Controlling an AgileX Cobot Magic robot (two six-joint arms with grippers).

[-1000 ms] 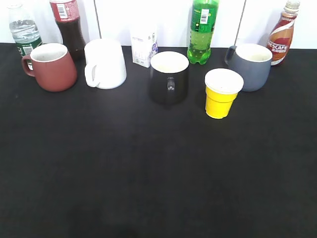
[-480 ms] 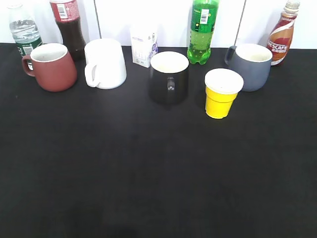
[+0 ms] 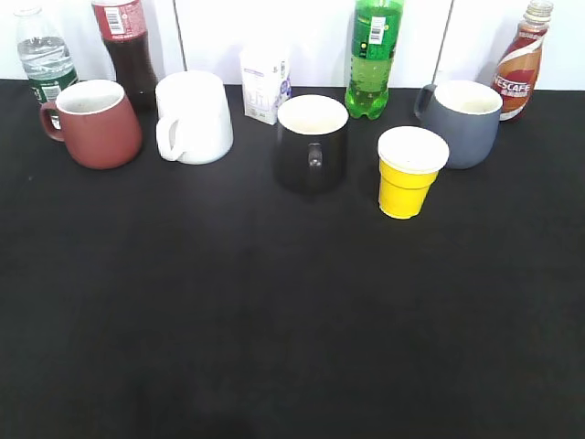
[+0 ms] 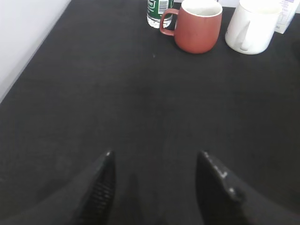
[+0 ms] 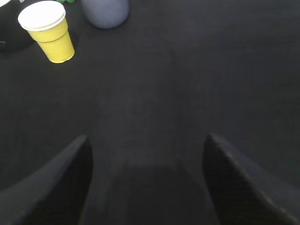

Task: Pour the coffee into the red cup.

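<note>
A matte black worktop (image 3: 292,311) fills nearly the whole exterior view, its front and middle bare, and runs back to a plain white wall (image 3: 219,37) crossed by thin dark vertical seams. In the left wrist view the same white wall borders the worktop along its left edge.

All the objects stand along the far edge. The coffee (image 3: 521,62), a small curvy bottle labelled NESCAFE, stands upright at the far right against the wall, just behind and to the right of a grey mug (image 3: 462,122). The red cup (image 3: 92,123) stands upright at the far left, well apart from the coffee, its handle to the left and its inside pale. Behind it are a clear water bottle (image 3: 38,57) and a dark cola bottle (image 3: 128,50). Between the two ends stand a white mug (image 3: 193,117), a small white carton (image 3: 265,84), a black mug (image 3: 312,143), a green bottle (image 3: 374,57) and a yellow cup (image 3: 409,171).

The left gripper (image 4: 154,180) hangs well above bare worktop with its jaws spread and nothing between them. The right gripper (image 5: 147,176) is likewise spread wide and empty over bare worktop, the yellow cup and grey mug ahead of it
</note>
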